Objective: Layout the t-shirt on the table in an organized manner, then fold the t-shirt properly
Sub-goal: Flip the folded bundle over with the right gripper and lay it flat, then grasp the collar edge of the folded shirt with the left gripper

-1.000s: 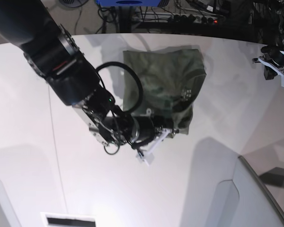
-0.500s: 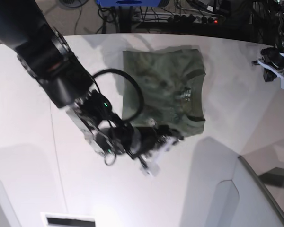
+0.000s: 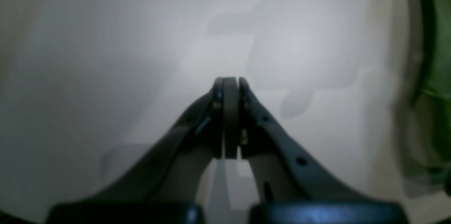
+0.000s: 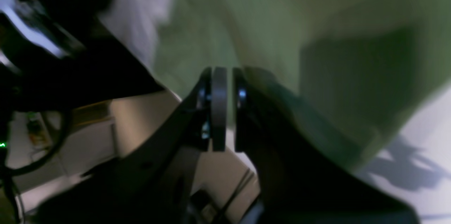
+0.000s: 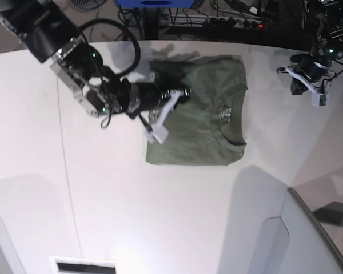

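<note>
Shirt folded flat on surface beside closed, empty right hand, probably smoothing; left hand closed, well clear.

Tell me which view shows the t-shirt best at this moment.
The base view: the whole t-shirt lies as a folded rectangle on the table, collar showing. The right wrist view gives only blurred green cloth behind the right gripper; the left wrist view catches a green sliver at its edge.

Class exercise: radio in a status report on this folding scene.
Left gripper shut, empty, off to the side. Right gripper shut, at the t-shirt edge, grip unclear. T-shirt folded flat on table. Nothing obstructing.
</note>
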Available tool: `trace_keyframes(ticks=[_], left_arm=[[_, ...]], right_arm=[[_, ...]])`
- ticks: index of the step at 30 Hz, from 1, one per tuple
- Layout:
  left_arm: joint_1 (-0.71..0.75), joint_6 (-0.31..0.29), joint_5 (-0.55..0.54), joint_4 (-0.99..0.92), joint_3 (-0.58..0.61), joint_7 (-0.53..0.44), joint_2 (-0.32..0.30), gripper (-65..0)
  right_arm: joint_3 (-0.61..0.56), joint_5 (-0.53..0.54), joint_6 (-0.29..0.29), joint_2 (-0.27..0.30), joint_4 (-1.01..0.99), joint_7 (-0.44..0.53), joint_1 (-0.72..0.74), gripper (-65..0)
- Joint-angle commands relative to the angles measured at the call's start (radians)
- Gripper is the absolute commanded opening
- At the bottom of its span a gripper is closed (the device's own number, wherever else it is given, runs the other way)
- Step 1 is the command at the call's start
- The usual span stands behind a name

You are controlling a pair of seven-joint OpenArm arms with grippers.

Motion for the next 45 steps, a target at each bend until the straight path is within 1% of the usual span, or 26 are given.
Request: trace_keyframes(ticks=[1, 3, 9, 12, 15, 17, 19, 21, 22, 24, 26, 27, 28, 29, 31, 32, 33, 34, 36, 37, 38, 39, 40, 42, 44, 45], left_arm=[[-0.007, -0.001, -0.004, 0.012, -0.005, -0.019, -0.022, -65.0], [-0.007, -0.001, -0.004, 0.012, -0.005, -0.019, -0.022, -65.0], [-0.013, -0.001, -0.004, 0.023, -0.006, -0.018, -0.025, -65.0], [-0.029, -0.001, -0.012, 0.034, -0.005, -0.006, -0.025, -65.0], [-0.032, -0.001, -0.014, 0.093, -0.005, 0.063, -0.022, -65.0], [-0.039, -0.001, -0.014, 0.149, -0.005, 0.099, -0.019, -65.0], [-0.042, -0.001, -0.017, 0.207, -0.005, 0.134, -0.011, -65.0], [-0.049, -0.003, -0.018, 0.288, -0.006, 0.189, 0.020, -65.0], [-0.062, -0.003, -0.031, 0.341, -0.006, 0.232, 0.038, -65.0], [-0.088, -0.003, -0.118, 0.417, -0.014, 0.346, 0.059, -65.0], [-0.118, -0.003, -0.236, 0.428, -0.018, 0.427, 0.056, -65.0], [-0.133, -0.003, -0.291, 0.425, -0.023, 0.449, 0.049, -65.0], [-0.138, -0.003, -0.340, 0.405, -0.028, 0.453, 0.038, -57.1], [-0.144, -0.003, -0.379, 0.379, -0.031, 0.453, 0.033, -46.4], [-0.151, -0.003, -0.445, 0.296, -0.037, 0.453, 0.030, -21.1], [-0.164, -0.003, -0.468, 0.253, -0.034, 0.452, 0.030, -10.0], [-0.173, -0.007, -0.480, 0.216, -0.028, 0.452, 0.029, -2.1], [-0.184, -0.033, -0.483, 0.172, -0.025, 0.452, 0.030, 0.0], [-0.208, -0.135, -0.482, 0.077, -0.005, 0.447, 0.038, 0.0], [-0.220, -0.182, -0.482, 0.034, 0.008, 0.432, 0.038, -1.6], [-0.228, -0.225, -0.482, -0.011, 0.026, 0.401, 0.038, -6.1], [-0.234, -0.256, -0.482, -0.049, 0.048, 0.364, 0.039, -10.4], [-0.234, -0.268, -0.482, -0.072, 0.074, 0.335, 0.039, -13.8], [-0.236, -0.270, -0.482, -0.118, 0.127, 0.290, 0.039, -18.6], [-0.236, -0.270, -0.482, -0.154, 0.170, 0.264, 0.039, -20.6], [-0.236, -0.270, -0.482, -0.174, 0.192, 0.249, 0.039, -20.6]], right_arm=[[0.033, 0.013, 0.012, -0.007, 0.004, 0.020, 0.024, -62.3], [0.075, 0.013, 0.012, -0.007, -0.008, 0.029, 0.012, -62.3], [0.085, 0.018, 0.010, -0.005, -0.122, 0.032, 0.021, -62.3], [0.168, 0.019, 0.007, -0.011, -0.123, 0.023, -0.004, -62.3], [0.259, 0.064, 0.006, -0.011, -0.073, -0.020, -0.039, -62.3], [0.306, 0.100, 0.006, -0.005, 0.002, -0.061, -0.062, -62.3], [0.338, 0.104, 0.006, 0.013, 0.101, -0.090, -0.084, -62.3], [0.365, 0.102, 0.006, 0.036, 0.185, -0.100, -0.105, -62.3], [0.375, 0.100, 0.006, 0.049, 0.219, -0.100, -0.116, -62.3], [0.407, 0.100, 0.006, 0.069, 0.248, -0.098, -0.134, -62.3], [0.440, 0.099, 0.006, 0.075, 0.246, -0.101, -0.148, -62.3], [0.460, 0.099, 0.009, 0.081, 0.242, -0.103, -0.159, -62.3], [0.475, 0.102, 0.010, 0.095, 0.242, -0.103, -0.173, -62.3], [0.483, 0.104, 0.010, 0.104, 0.243, -0.103, -0.180, -62.3], [0.492, 0.100, 0.010, 0.113, 0.245, -0.103, -0.199, -62.3], [0.492, 0.099, 0.010, 0.121, 0.245, -0.100, -0.208, -62.3], [0.492, 0.099, 0.010, 0.128, 0.243, -0.097, -0.214, -62.3], [0.492, 0.099, 0.010, 0.135, 0.242, -0.097, -0.219, -62.3], [0.487, 0.099, 0.012, 0.136, 0.237, -0.097, -0.222, -62.3], [0.487, 0.097, 0.012, 0.136, 0.236, -0.097, -0.226, -62.3], [0.490, 0.097, 0.012, 0.136, 0.236, -0.097, -0.229, -62.3], [0.489, 0.097, 0.012, 0.136, 0.236, -0.097, -0.229, -62.3], [0.489, 0.097, 0.012, 0.136, 0.236, -0.097, -0.229, -62.3], [0.492, 0.097, 0.012, 0.136, 0.236, -0.097, -0.229, -62.3], [0.492, 0.097, 0.012, 0.138, 0.236, -0.097, -0.231, -62.3], [0.492, 0.097, 0.012, 0.138, 0.236, -0.097, -0.231, -62.3]])
